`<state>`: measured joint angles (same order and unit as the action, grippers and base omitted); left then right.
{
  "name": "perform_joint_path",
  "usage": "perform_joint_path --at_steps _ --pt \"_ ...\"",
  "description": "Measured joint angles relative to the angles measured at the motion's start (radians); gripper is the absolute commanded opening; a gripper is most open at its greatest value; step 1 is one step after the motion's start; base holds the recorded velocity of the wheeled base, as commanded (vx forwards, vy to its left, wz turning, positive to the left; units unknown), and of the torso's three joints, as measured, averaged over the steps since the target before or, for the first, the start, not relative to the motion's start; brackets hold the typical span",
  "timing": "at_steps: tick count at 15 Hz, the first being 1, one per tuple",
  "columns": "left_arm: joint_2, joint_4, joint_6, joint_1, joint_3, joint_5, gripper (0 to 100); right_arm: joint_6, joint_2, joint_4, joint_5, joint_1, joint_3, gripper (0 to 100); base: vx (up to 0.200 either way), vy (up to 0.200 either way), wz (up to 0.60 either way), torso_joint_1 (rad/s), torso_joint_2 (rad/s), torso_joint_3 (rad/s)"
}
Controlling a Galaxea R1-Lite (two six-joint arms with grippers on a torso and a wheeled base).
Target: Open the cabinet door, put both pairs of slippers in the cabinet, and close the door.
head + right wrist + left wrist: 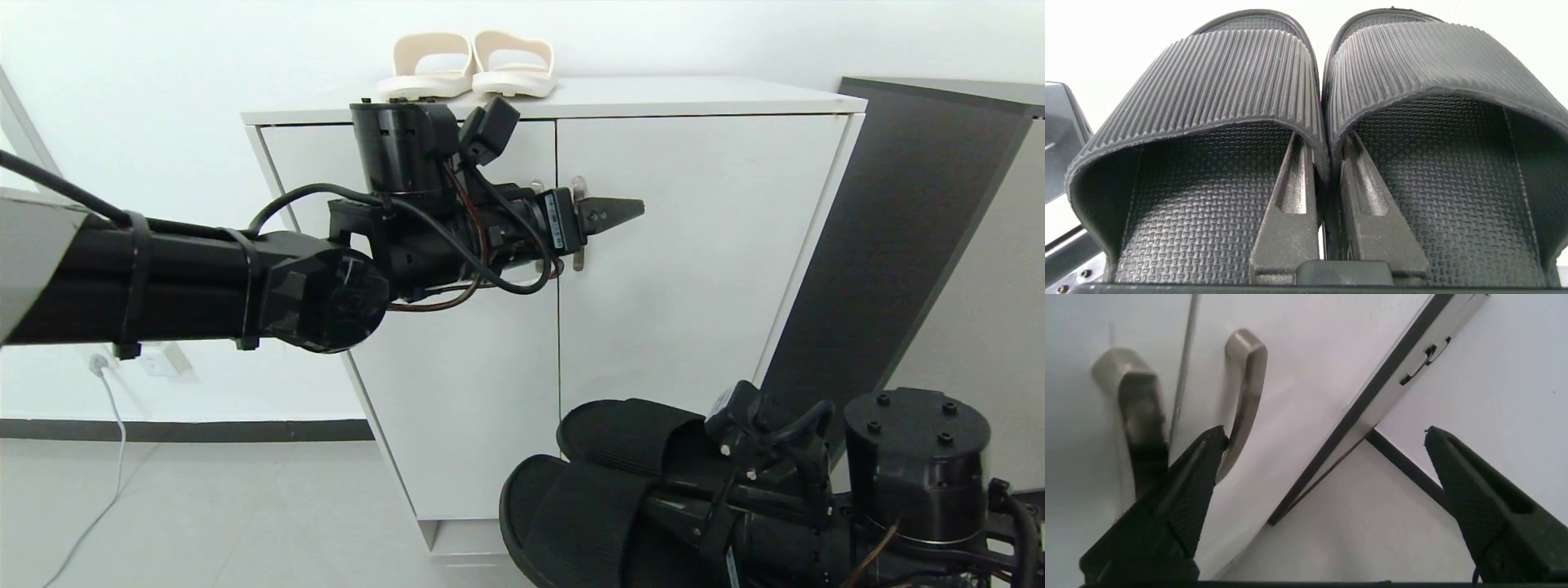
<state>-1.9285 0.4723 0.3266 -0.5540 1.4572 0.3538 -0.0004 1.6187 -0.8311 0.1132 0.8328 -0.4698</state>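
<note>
The left gripper is spread wide at the closed cabinet doors. One fingertip seems to touch the nearer handle, with the second handle just beyond. The right gripper is clenched on the black slippers, pinching their adjoining inner walls together. Cream slippers sit on the cabinet top, above the left gripper.

Behind the left gripper in the head view, only the ends of the right door handle on show, the left door handle almost wholly covered. Cannot tell from the left wrist view whether the near finger touches the right door handle. Black slippers cut off by the lower edge, heels lost behind the right arm. Foot of the cabinet partly hidden behind them.
</note>
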Motion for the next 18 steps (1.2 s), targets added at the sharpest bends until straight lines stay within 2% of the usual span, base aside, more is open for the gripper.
perform_joint_path --at_steps 2,3,7,9,15,18 --pt "-0.022 -0.023 0.0 0.002 0.04 -0.021 100 0.0 0.0 0.0 0.0 0.0 0.0 0 0.0 0.0 0.0 0.0 0.0 0.0" --pt "-0.03 -0.024 0.0 0.003 0.052 -0.024 0 0.0 0.0 0.0 0.0 0.0 0.0 0 0.0 0.0 0.0 0.0 0.0 0.0" --pt "-0.041 -0.024 0.0 0.003 0.055 -0.032 0 -0.014 0.0 0.0 0.004 0.002 0.011 0 0.0 0.0 0.0 0.0 0.0 0.0" --pt "-0.028 -0.025 -0.001 -0.006 0.029 -0.024 0 -0.034 -0.002 0.001 0.043 0.003 0.029 0 0.0 0.0 0.0 0.0 0.0 0.0" --pt "0.062 -0.019 -0.001 -0.056 -0.101 -0.021 0 -0.061 -0.038 0.0 0.175 0.006 0.083 0 0.0 0.0 0.0 0.0 0.0 0.0" --pt "0.113 -0.008 -0.005 -0.085 -0.167 -0.021 0 -0.064 -0.055 0.0 0.177 0.006 0.095 0 0.0 0.0 0.0 0.0 0.0 0.0"
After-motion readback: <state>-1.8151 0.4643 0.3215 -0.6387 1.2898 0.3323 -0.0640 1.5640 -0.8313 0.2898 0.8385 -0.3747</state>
